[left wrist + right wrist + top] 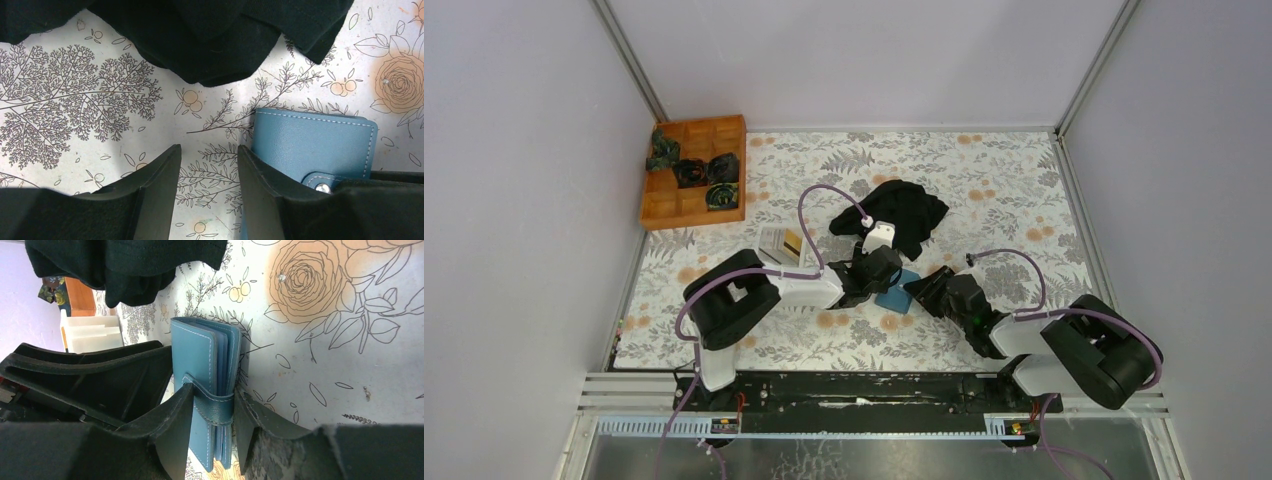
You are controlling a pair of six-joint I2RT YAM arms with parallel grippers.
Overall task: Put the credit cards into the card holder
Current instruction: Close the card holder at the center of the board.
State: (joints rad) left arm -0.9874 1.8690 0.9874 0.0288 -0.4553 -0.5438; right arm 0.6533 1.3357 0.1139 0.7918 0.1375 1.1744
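The card holder (897, 290) is a teal-blue wallet, closed with a snap strap, standing on edge on the flowered table. My right gripper (212, 395) is opening around it (205, 355), one finger on each face at the strap. My left gripper (207, 150) stands open just left of the card holder (310, 145), with only tablecloth between its fingers and its right finger against the holder's edge. Pale and dark credit cards (786, 243) seem to lie in the white tray (773, 238), too small to tell apart.
A big black cloth (904, 212) lies crumpled just behind both grippers and fills the top of the left wrist view (200, 40). A wooden compartment box (694, 170) with dark bundles sits at the back left. The white tray (92, 332) shows behind my left arm.
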